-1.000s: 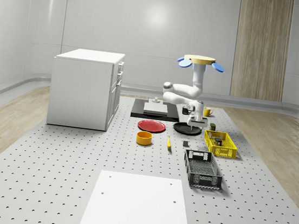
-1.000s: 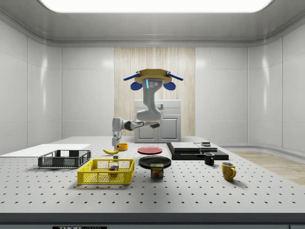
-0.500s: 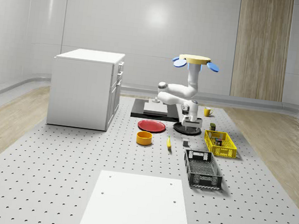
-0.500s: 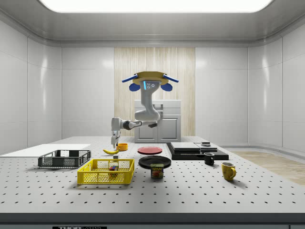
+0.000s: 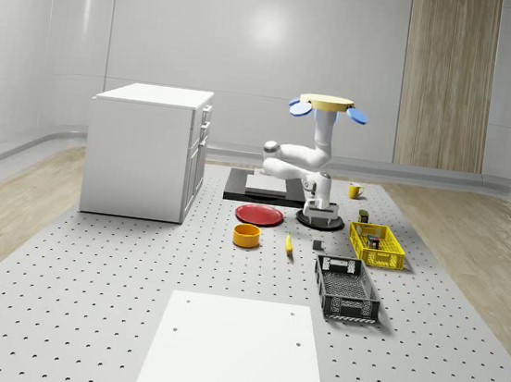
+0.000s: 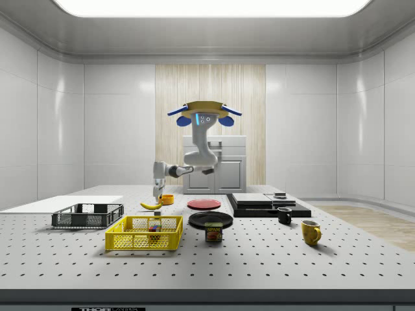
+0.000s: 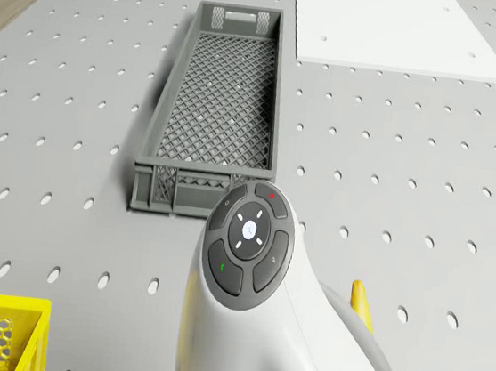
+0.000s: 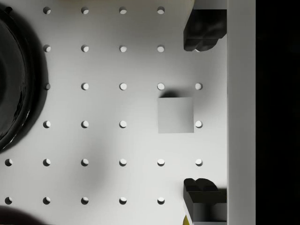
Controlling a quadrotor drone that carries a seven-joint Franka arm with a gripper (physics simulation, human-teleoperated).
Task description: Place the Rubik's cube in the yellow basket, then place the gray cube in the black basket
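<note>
The Rubik's cube (image 6: 154,227) already lies in the yellow mesh basket (image 6: 144,233), so the second step is in hand. The drone (image 5: 323,105) hovers above the perforated grey worktop (image 5: 133,278) near the black round plate (image 8: 11,79). Its hand (image 8: 205,112) hangs spread wide and empty; the small plain gray cube (image 8: 175,115) sits on the worktop directly beneath, between the two fingertips (image 8: 202,35). Next it likely must descend, grip it, then carry it to the black mesh basket (image 7: 216,119).
</note>
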